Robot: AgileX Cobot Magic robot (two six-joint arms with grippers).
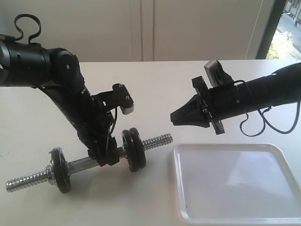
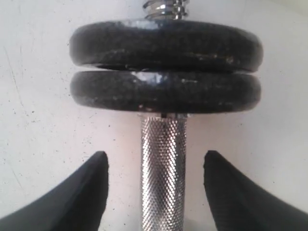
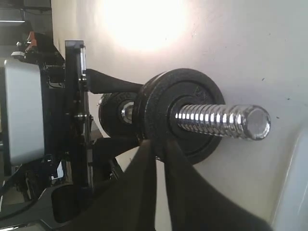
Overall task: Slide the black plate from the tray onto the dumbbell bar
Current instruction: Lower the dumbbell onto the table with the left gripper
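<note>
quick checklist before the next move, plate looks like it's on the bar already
1. black plate on the dumbbell bar: ok
2. Seated flush against the inner disc: cannot tell, a thin gap shows between them
3. tray holds no plate: ok
4. left gripper steadying the bar: not ok, open astride it, fingers not touching
5. right gripper shut, holding nothing, apart from the bar end: ok

The dumbbell bar lies on the white table, both threaded ends showing. One black disc sits toward its left end. Toward the right, the black plate stands against a matching disc. The left gripper is down at the bar between them, though contact is hard to judge. The right gripper, fingers seemingly together, hangs above the table near the tray.
</note>
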